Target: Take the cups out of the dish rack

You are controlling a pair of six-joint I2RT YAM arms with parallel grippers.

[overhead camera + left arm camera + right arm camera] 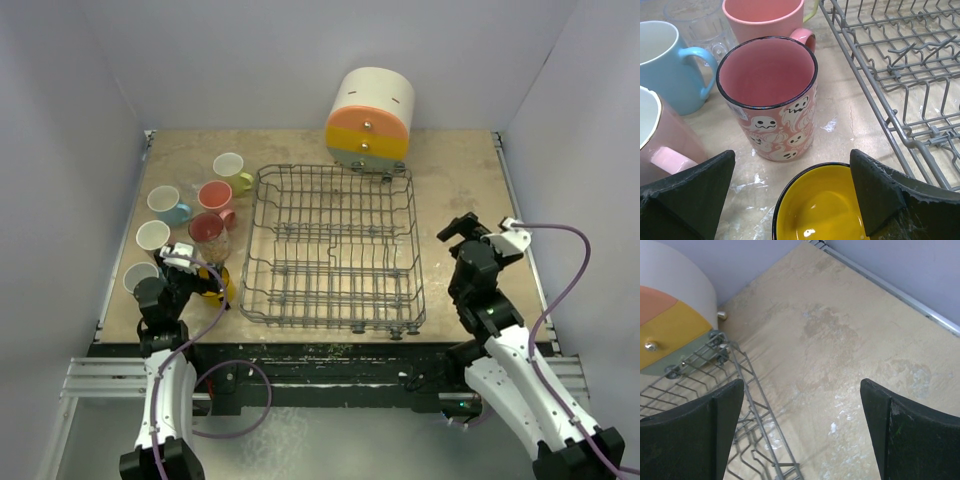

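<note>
The grey wire dish rack (335, 245) stands mid-table with no cups in it. Several mugs stand to its left: lime-yellow (232, 170), blue (170, 205), pink (215, 195) and a pink ghost-print mug (771, 100). A clear glass (697, 27) stands behind them. My left gripper (196, 268) is open just above a yellow mug (825, 210) that stands on the table. Its right finger (875, 190) is at the mug's rim and its left finger (690, 185) is well clear. My right gripper (480, 235) is open and empty, right of the rack.
A big cream-orange-green cylinder (370, 120) with knobs stands behind the rack's far right corner. Two more pale mugs (153, 236) stand near the table's left edge. White walls close in the table on three sides. The rack's edge (740, 370) shows left of my right gripper.
</note>
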